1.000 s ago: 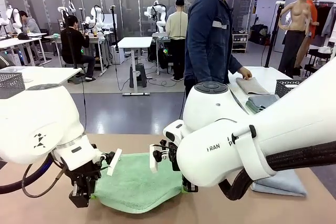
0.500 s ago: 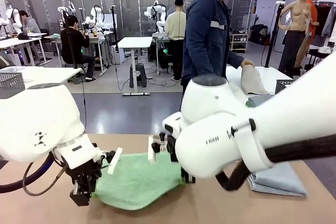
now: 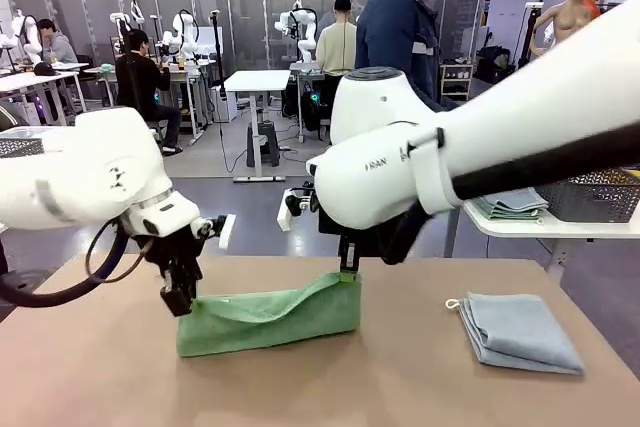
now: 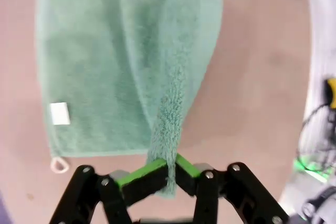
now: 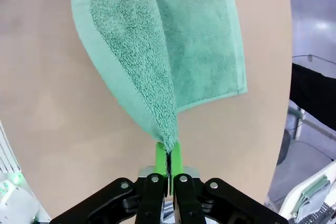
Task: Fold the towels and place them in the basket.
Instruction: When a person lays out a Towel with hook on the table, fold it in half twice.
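A green towel hangs in a sagging strip above the brown table, its lower part resting on the surface. My left gripper is shut on the towel's left corner, and my right gripper is shut on its right corner, held a little higher. In the left wrist view the green towel runs up from my pinched gripper, with a white label and corner loop at lower left. The right wrist view shows the green towel folded over and clamped in my gripper. A pale blue-grey towel lies folded at the right.
A person in a dark blue jacket stands beyond the far edge. A white side table at the right carries folded towels and a dark mesh basket. Bare tabletop spreads in front of the towel.
Both grippers have risen with the green towel's near corners, pulling it from lying flat into a hanging strip. The person still faces the side table.
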Controlling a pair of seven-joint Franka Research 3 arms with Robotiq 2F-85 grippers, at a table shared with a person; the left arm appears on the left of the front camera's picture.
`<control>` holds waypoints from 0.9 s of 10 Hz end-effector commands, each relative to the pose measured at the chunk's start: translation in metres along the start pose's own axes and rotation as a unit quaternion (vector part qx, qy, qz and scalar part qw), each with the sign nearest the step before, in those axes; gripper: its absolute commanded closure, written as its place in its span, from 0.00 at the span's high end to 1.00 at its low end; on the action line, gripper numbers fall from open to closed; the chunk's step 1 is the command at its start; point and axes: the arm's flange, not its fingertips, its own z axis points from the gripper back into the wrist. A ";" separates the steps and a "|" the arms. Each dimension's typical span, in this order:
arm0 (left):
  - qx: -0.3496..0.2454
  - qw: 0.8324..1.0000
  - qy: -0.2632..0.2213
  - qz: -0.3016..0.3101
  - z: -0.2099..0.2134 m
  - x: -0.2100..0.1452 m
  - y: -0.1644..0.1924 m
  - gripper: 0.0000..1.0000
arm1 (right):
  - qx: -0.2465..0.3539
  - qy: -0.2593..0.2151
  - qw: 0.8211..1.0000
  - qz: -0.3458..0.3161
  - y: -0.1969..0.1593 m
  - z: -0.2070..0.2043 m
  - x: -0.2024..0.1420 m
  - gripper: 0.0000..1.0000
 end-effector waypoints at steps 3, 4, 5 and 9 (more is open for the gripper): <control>-0.025 0.998 -0.006 0.064 -0.021 0.005 0.076 0.00 | 0.033 0.017 0.999 -0.013 -0.046 -0.042 0.033 0.04; -0.032 0.996 0.005 0.078 -0.027 0.002 0.086 0.00 | 0.032 0.021 0.999 -0.019 -0.054 -0.051 0.038 0.04; -0.042 0.994 0.010 0.100 -0.033 -0.004 0.096 0.00 | 0.026 0.022 0.999 -0.032 -0.064 -0.060 0.040 0.04; -0.043 0.986 0.022 0.160 -0.049 -0.028 0.118 0.00 | 0.023 0.024 0.998 -0.057 -0.096 -0.085 0.038 0.04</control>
